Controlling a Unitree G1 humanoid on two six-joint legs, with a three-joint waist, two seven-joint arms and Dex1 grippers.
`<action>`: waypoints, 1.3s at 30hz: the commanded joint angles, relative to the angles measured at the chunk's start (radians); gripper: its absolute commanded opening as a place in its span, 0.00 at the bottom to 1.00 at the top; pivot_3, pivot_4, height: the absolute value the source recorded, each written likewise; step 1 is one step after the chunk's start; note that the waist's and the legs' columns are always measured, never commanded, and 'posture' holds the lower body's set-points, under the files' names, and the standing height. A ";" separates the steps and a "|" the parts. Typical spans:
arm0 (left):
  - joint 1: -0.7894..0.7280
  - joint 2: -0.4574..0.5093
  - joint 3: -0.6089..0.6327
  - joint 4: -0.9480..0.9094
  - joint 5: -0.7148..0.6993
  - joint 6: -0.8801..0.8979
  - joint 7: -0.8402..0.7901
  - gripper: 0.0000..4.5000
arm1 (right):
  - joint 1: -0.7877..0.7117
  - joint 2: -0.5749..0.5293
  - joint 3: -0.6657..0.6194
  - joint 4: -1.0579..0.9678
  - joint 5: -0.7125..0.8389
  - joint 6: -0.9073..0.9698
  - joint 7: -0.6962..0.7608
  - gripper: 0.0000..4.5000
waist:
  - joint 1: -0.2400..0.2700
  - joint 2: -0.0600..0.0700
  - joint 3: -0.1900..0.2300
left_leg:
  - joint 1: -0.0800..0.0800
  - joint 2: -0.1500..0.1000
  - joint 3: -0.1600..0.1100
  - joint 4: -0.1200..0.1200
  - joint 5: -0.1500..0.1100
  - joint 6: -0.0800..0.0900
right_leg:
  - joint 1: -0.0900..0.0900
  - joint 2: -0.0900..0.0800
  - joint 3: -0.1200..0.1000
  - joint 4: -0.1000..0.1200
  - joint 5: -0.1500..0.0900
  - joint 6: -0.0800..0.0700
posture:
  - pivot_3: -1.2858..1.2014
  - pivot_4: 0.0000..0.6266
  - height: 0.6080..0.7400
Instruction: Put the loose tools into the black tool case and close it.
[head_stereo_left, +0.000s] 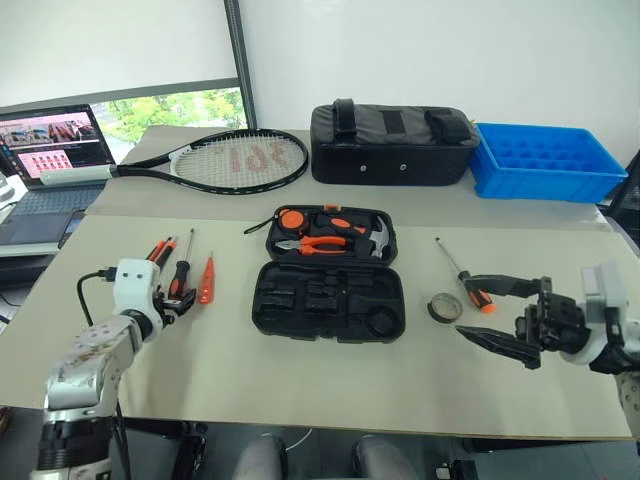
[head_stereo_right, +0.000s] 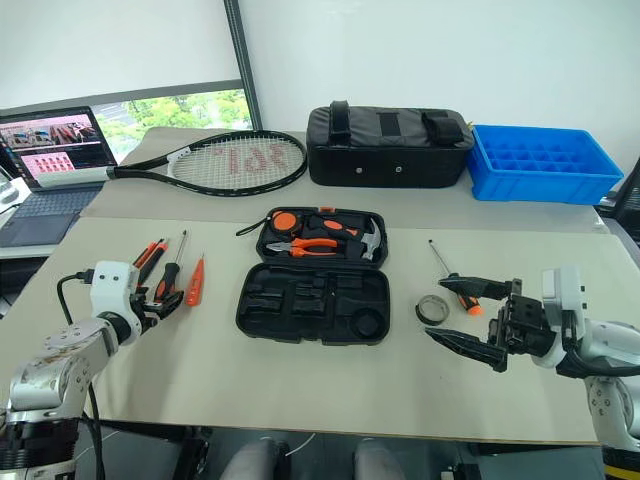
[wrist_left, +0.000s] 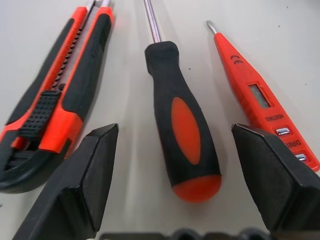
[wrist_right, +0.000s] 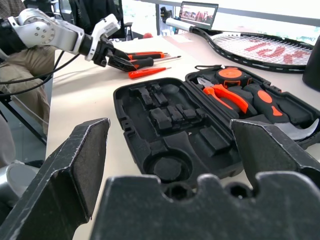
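Here: three screwdrivers (head_stereo_left: 181, 272), one utility knife (head_stereo_left: 158, 249), one tape roll (head_stereo_left: 445, 307); both end effectors (head_stereo_left: 176, 303) wide.

i'm getting bright, even daylight, with the window (head_stereo_left: 120, 60) at ten o'clock showing green foliage. shadows on the table (head_stereo_left: 330, 390) are soft and short. the head views are crisp throughout. in the left wrist view the screwdriver (wrist_left: 182, 130) is sharp but the near black fingers (wrist_left: 87, 182) are soft. in the right wrist view the fingers (wrist_right: 65, 175) are soft, the tennis racket (wrist_right: 260, 47) hazy.
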 joint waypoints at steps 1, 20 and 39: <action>-0.025 -0.004 0.013 0.002 0.013 0.019 0.021 0.62 | -0.005 0.001 -0.036 -0.006 0.010 -0.033 0.009 1.00 | 0.000 0.000 0.000 | 0.000 0.000 0.000 0.000 0.000 0.000 | 0.000 0.000 0.000 0.000 0.000 0.000 | 0.52 0.24 0.76; -0.146 0.081 -0.072 -0.040 -0.035 -0.427 -0.429 0.21 | 0.044 0.006 -0.096 0.011 0.013 -0.044 -0.010 1.00 | 0.015 0.000 0.000 | -0.001 -0.001 0.000 0.001 0.000 0.000 | 0.000 -0.001 -0.001 -0.001 0.000 0.000 | 0.52 0.24 0.76; -0.864 -0.028 -0.631 1.035 0.437 -1.257 -0.999 0.21 | 0.281 0.090 -0.270 -0.147 0.035 -0.065 -0.105 1.00 | 0.001 0.000 0.001 | -0.007 -0.004 -0.004 0.003 0.000 0.000 | -0.001 0.002 0.001 -0.001 -0.001 0.002 | 0.52 0.24 0.76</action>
